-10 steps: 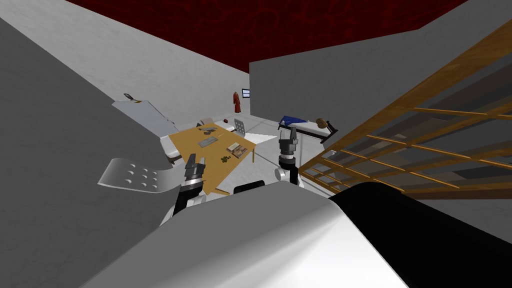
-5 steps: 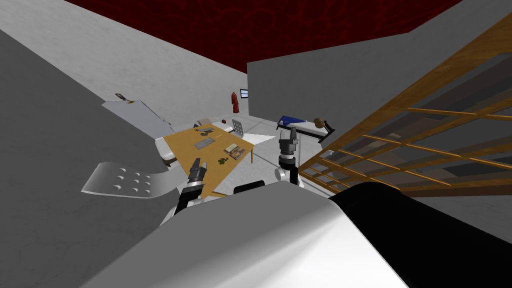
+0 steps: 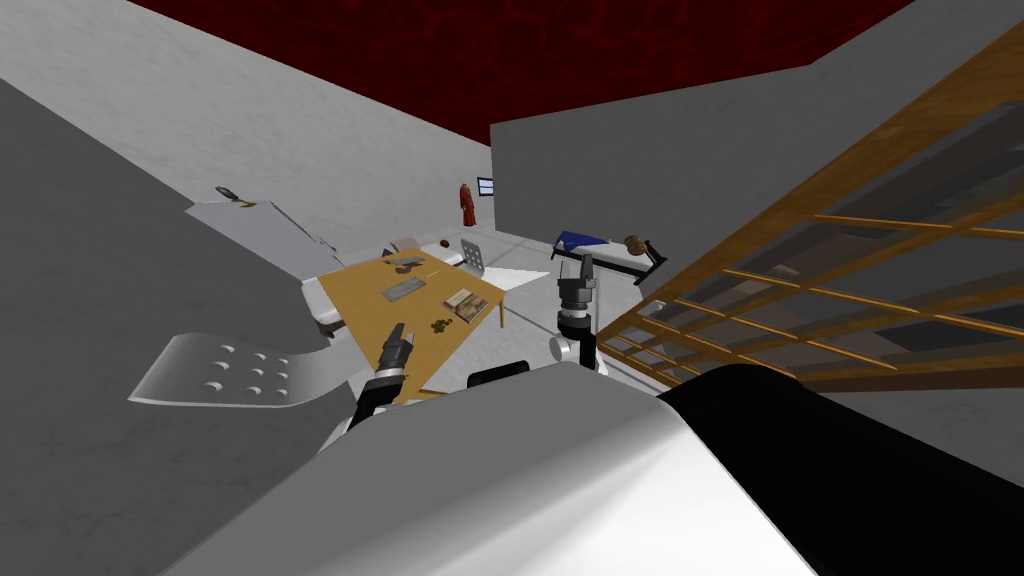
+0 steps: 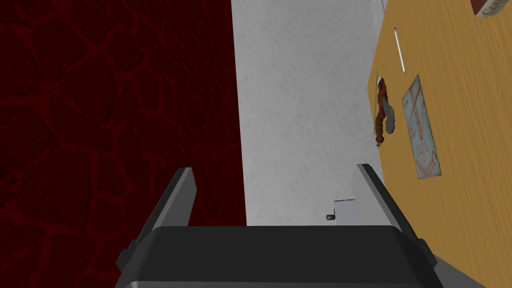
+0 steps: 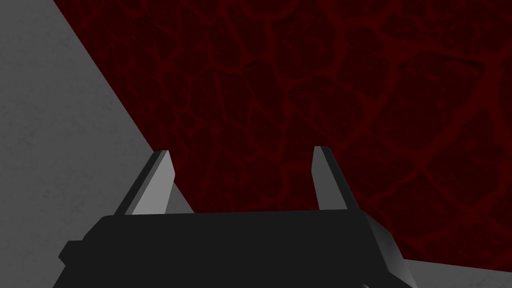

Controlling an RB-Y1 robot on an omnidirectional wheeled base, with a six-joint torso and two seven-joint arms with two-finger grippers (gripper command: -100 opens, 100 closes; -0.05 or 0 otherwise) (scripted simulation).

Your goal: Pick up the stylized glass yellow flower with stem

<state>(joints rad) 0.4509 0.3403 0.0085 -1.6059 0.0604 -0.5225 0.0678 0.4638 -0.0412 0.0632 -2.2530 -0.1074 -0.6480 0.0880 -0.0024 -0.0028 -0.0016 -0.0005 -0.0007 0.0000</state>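
The yellow flower lies on the wood-coloured desk, close to the desk's near right edge. From the head it is a small yellow-green clump, too small for its stem or petals to be made out. Just beyond it on the desk lies a flat brown box. Farther in lies a grey-blue sheet, and past that a brown and grey thing.

The left tool hangs over the near end of the desk, near the flower but apart from it. It points along the desk top. Its wrist camera shows the two fingers spread wide with nothing between them, and the sheet and a thin white stick lie on the desk ahead of them.

The right tool is raised off the desk's right side, well apart from the flower. Its fingers are also spread and empty.

A white chair with round holes in its back stands left of the desk, and a second chair stands at the far end. A black-framed bed lies beyond the right tool. A wooden lattice rises at the right.
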